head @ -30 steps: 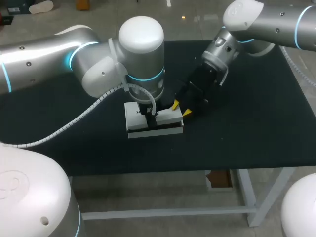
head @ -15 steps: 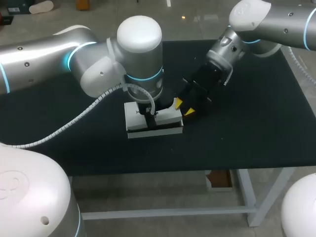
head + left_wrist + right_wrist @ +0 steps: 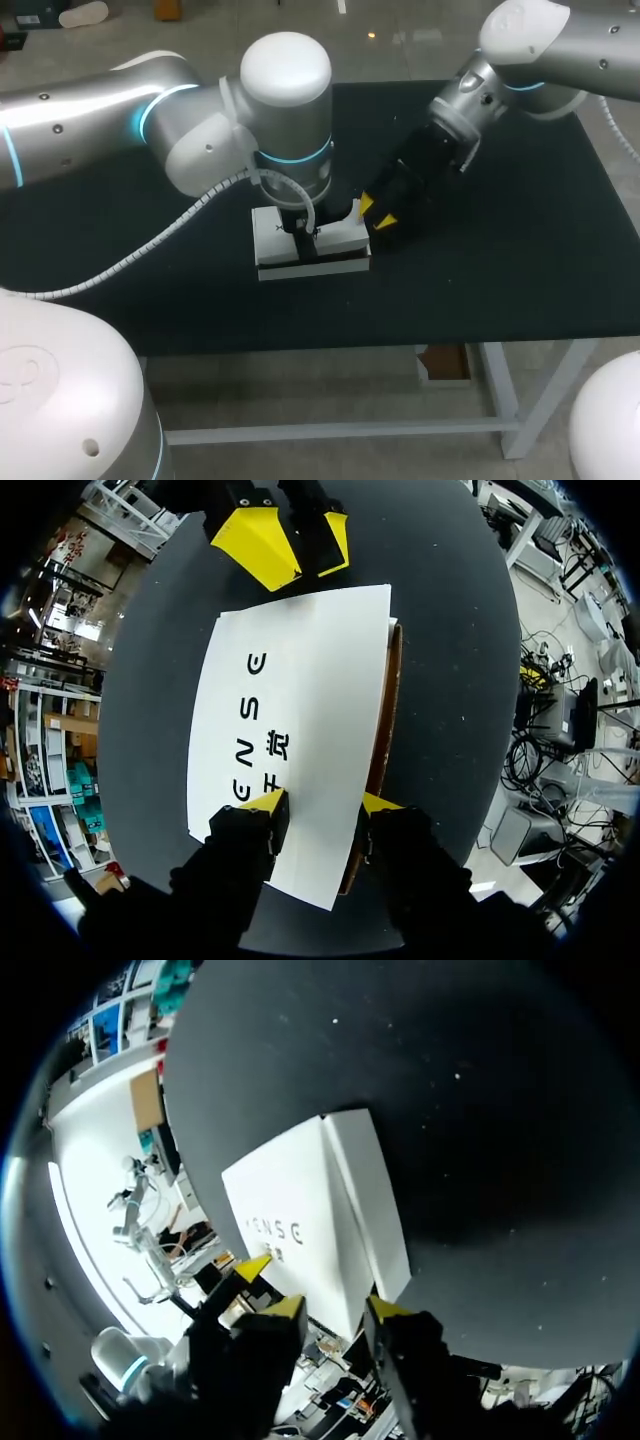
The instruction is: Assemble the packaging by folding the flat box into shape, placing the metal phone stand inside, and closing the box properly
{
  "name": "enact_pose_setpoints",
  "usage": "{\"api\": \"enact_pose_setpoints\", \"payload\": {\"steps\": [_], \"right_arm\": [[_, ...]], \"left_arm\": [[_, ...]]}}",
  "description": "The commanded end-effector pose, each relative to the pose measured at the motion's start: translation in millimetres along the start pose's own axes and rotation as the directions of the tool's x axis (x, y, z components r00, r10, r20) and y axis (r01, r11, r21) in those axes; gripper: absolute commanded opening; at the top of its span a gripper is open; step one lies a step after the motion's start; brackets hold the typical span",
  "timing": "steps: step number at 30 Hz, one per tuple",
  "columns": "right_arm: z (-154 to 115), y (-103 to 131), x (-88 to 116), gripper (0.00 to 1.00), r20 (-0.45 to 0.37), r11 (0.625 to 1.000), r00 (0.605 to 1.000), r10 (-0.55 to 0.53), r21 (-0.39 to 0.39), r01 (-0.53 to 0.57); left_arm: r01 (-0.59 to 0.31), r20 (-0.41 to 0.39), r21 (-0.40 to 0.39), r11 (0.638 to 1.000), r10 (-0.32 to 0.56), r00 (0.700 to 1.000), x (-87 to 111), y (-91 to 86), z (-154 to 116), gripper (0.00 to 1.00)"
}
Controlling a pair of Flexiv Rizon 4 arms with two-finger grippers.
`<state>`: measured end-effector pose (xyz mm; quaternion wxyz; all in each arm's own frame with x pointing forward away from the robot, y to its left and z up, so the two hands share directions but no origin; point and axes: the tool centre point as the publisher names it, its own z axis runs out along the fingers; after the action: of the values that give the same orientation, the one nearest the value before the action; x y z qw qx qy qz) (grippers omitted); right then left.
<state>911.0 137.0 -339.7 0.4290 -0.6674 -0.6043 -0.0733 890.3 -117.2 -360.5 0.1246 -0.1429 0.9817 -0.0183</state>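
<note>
A white box (image 3: 338, 238) lay flat on the dark table (image 3: 500, 270). The left gripper (image 3: 305, 243) pointed down on the top of the box, mostly hidden under its arm. The right gripper (image 3: 374, 212), yellow tips apart, was at the box's right end.

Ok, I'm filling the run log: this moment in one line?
white cardboard box shaped, on black table | left gripper on its top | right gripper open at box's right end

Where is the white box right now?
Head view: the white box sits mid-table, under my left hand, with my right hand at its right end.
</note>
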Motion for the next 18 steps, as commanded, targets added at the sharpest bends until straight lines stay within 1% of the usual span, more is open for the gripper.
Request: {"api": "enact_pose_setpoints", "payload": {"steps": [1,5,6,7,8,9,10,18], "right_arm": [[-1.2,-11.4,0.2,0.40,-0.013,0.999,1.000,-0.015,-0.032,0.014],[0.4,-14.3,3.5,0.37,-0.023,0.999,0.999,-0.036,-0.042,0.035],[0.5,-14.8,4.1,0.32,-0.027,0.998,0.999,-0.041,-0.042,0.040],[0.5,-15.3,4.7,0.24,-0.030,0.998,0.999,-0.045,-0.043,0.044],[0.6,-15.9,5.5,0.15,-0.032,0.998,0.998,-0.048,-0.044,0.047],[0.8,-16.3,6.5,0.02,-0.034,0.998,0.998,-0.053,-0.045,0.051],[1.2,-16.7,7.5,0.00,-0.035,0.997,0.998,-0.059,-0.045,0.057],[11.4,-17.3,14.4,0.00,-0.020,0.996,0.996,-0.088,-0.030,0.088]], "left_arm": [[0.001,0.000,-0.009,1.000,-0.001,1.000,2.0,-1.4,3.0,0.43],[0.001,0.001,-0.009,1.000,-0.001,1.000,2.0,-1.6,3.1,0.44],[0.001,0.001,-0.009,1.000,-0.001,1.000,2.0,-1.6,3.1,0.44],[0.001,0.001,-0.009,1.000,-0.001,1.000,2.0,-1.6,3.0,0.44],[0.001,0.002,-0.009,1.000,-0.001,1.000,2.0,-1.6,3.0,0.44],[0.001,0.002,-0.010,1.000,-0.001,1.000,2.0,-1.5,2.9,0.44],[0.001,0.002,-0.010,1.000,-0.001,1.000,2.0,-1.5,2.9,0.44],[-0.001,0.001,-0.011,1.000,0.001,1.000,2.2,-1.4,3.1,0.44]]}}
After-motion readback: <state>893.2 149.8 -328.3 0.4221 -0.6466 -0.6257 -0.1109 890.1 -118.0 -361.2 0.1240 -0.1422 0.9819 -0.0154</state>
